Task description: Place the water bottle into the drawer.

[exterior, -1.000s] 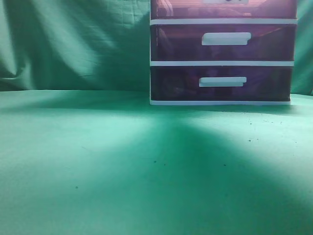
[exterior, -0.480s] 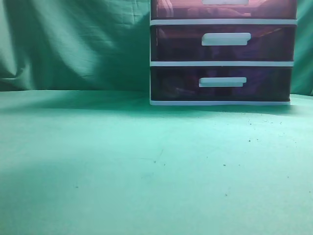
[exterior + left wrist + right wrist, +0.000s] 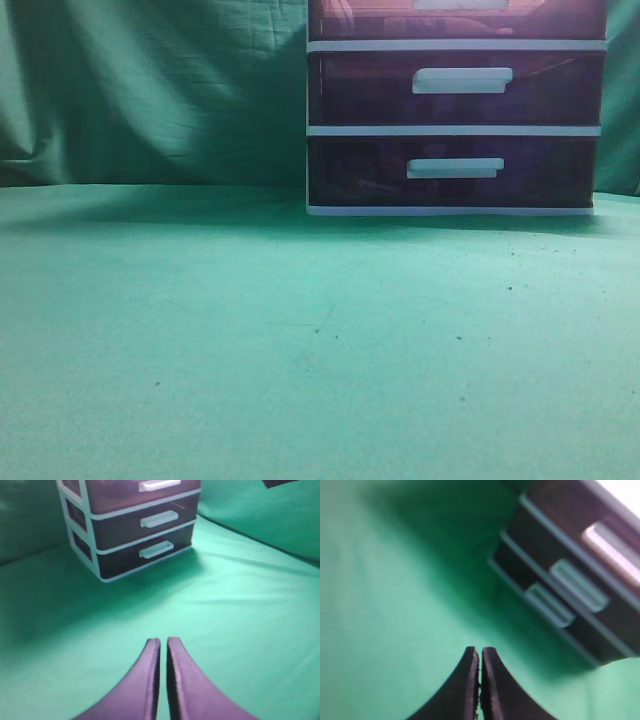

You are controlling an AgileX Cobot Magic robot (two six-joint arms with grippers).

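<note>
The reddish-pink top drawer [image 3: 380, 20] with a white bar handle [image 3: 460, 4] tops the white-framed unit at the back right; its front sits flush with the frame. It also shows in the left wrist view [image 3: 115, 486] and the right wrist view [image 3: 612, 540]. No water bottle shows in any view. My left gripper [image 3: 163, 641] is shut and empty above the green cloth, well short of the unit. My right gripper [image 3: 480, 651] is shut and empty, off the unit's left front. Neither gripper shows in the exterior view.
Two darker purple-brown drawers [image 3: 455, 85] [image 3: 455, 170] sit below the top one. A green cloth [image 3: 250, 330] covers the table and hangs as a backdrop [image 3: 150, 90]. A dark shape [image 3: 280, 482] shows at the top right of the left wrist view.
A broad dark shadow on the cloth in front of the unit has faded and gone. The drawer unit has not moved.
</note>
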